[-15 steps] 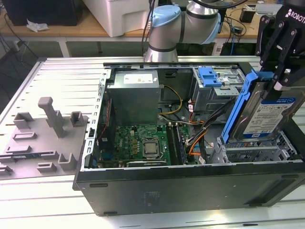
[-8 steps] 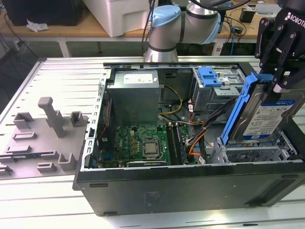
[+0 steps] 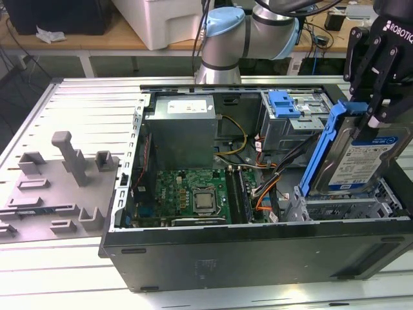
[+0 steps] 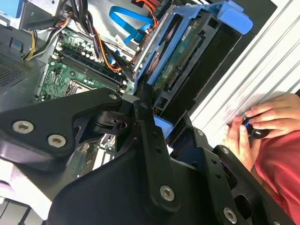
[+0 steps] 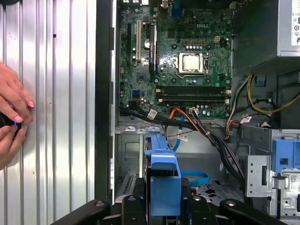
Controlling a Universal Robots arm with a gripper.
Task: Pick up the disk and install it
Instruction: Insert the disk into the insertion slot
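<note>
The tool [image 5: 162,205] holds the disk [image 5: 162,171] over the case [image 5: 104,93].

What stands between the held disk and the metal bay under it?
Nothing clearly blocks it. The gripper holds the disk tilted over the bay; a blue cable loops inside the bay beside it and might snag.

Bay: we see the metal bay [image 3: 348,208] open from above, with the tilted disk [image 3: 374,161] over it.
Above bay: the gripper [image 3: 371,110], clamped on the disk's top edge, takes that room.
Bay floor: a blue cable loop [image 5: 197,177] lies there.
Cables: the dark cable bundle [image 3: 274,177] runs just beside the disk and is the nearest obstacle.
Cage: the blue-latched cage [image 3: 287,106] stands near the disk's blue strip.
Corner: the grey box [image 3: 181,129] fills it.
Board: the motherboard [image 3: 193,194] lies low, and we count free room above it.
Outside: a person's hands [image 5: 11,115] rest on the slatted table [image 5: 61,93], near the case wall [image 5: 104,93].
</note>
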